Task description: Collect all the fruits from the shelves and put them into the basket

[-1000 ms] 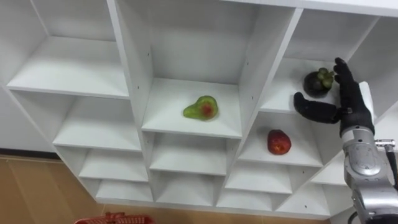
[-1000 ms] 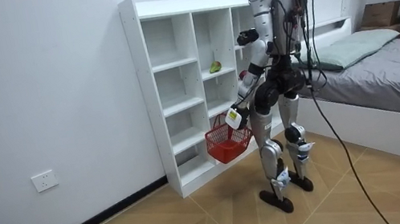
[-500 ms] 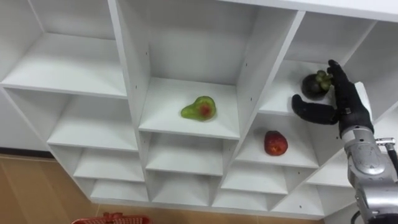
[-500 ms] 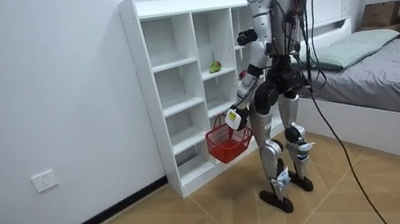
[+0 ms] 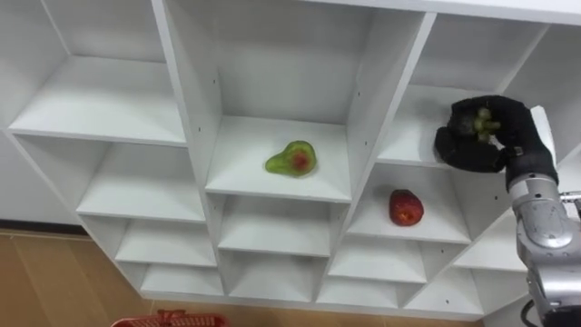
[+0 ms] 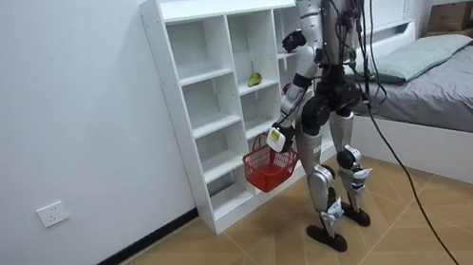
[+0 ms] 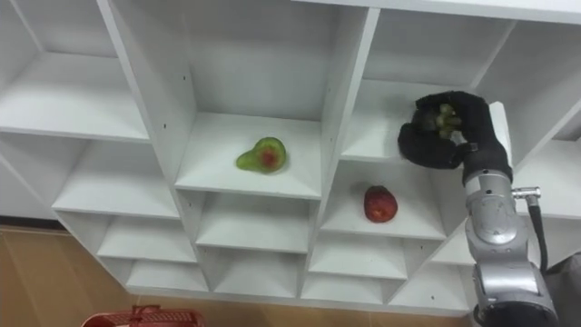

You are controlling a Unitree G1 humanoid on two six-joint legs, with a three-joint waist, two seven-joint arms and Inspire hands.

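White shelf (image 5: 410,136); right hand (image 5: 510,127) around dark fruit (image 5: 478,122)

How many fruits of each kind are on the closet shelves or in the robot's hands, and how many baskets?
green pear-shaped fruit, middle shelf: 1
red apple, lower right shelf: 1
mangosteen, gripped in the right hand: 1
red basket, hanging from the left hand: 1
Total: 4 (3 fruits, 1 basket)
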